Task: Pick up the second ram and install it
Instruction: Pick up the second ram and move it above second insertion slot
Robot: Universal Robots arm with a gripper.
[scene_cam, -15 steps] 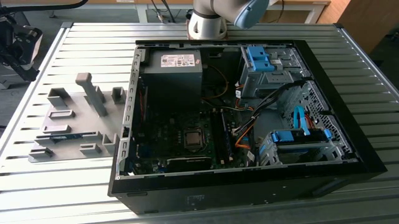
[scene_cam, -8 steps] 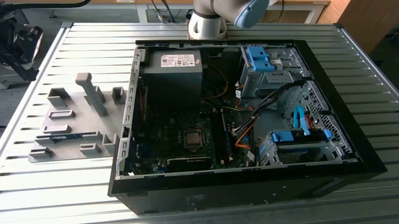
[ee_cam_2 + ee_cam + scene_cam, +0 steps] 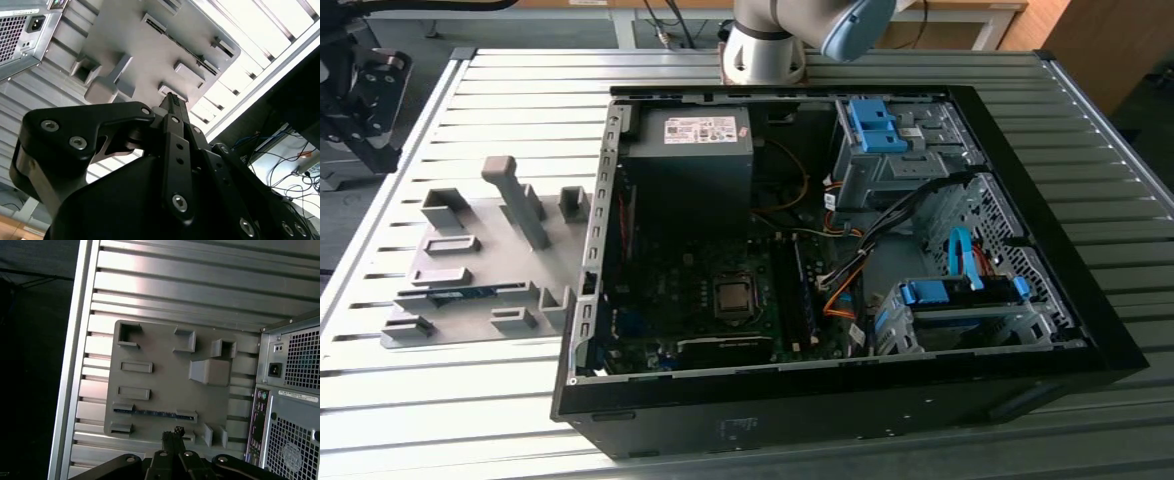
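The second ram (image 3: 150, 413) is a thin blue-green stick lying on edge in a slot of the grey fixture plate (image 3: 165, 385). In the exterior view the second ram (image 3: 470, 293) shows as a short blue strip on the fixture plate (image 3: 487, 225), at that view's left. My gripper (image 3: 173, 432) hangs high above the table over the plate's edge, well apart from the stick. Its dark fingers (image 3: 172, 102) are shut together with nothing between them.
An open black computer case (image 3: 854, 410) lies on the slatted metal table (image 3: 480, 400), beside the fixture. Inside are the motherboard (image 3: 700, 265), a power supply (image 3: 694, 150), cable bundles and blue drive-bay latches (image 3: 961, 290). The arm's base (image 3: 767, 50) stands behind the case.
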